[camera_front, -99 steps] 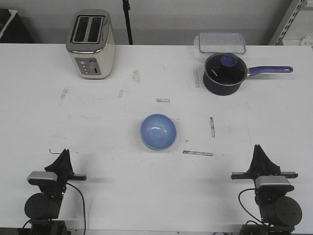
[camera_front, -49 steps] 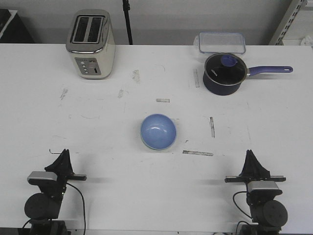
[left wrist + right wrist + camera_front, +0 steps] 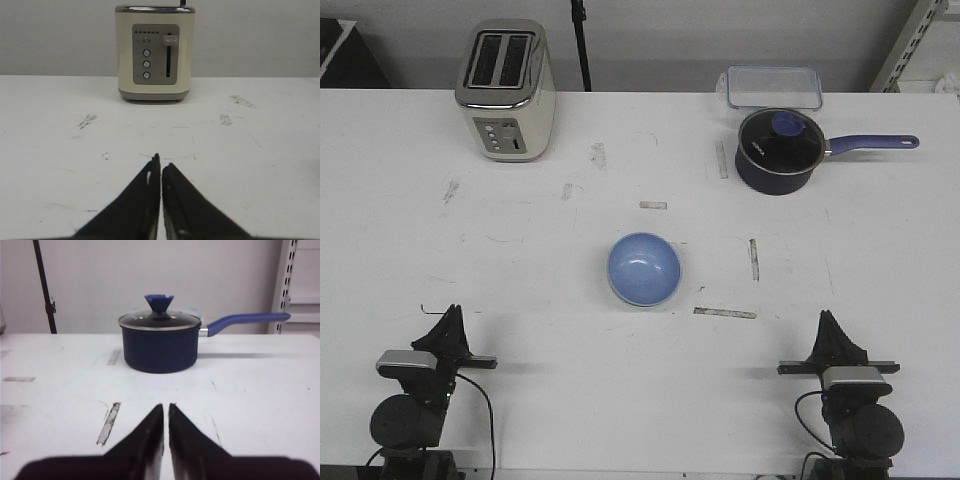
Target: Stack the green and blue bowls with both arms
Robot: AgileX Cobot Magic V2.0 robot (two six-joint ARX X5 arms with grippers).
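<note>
The light blue bowl sits at the middle of the table in the front view. A thin pale green rim shows under its near edge, so it rests inside the green bowl. My left gripper is shut and empty at the near left edge, far from the bowls. My right gripper is shut and empty at the near right edge. In the left wrist view the left gripper has its jaws together over bare table. In the right wrist view the right gripper is also closed. Neither wrist view shows the bowls.
A cream toaster stands at the far left, also in the left wrist view. A dark navy saucepan with a purple handle stands at the far right, also in the right wrist view. A clear container is behind it.
My right arm has shifted a little to the left and drawn back toward the near edge. The left arm and the bowls have not moved.
</note>
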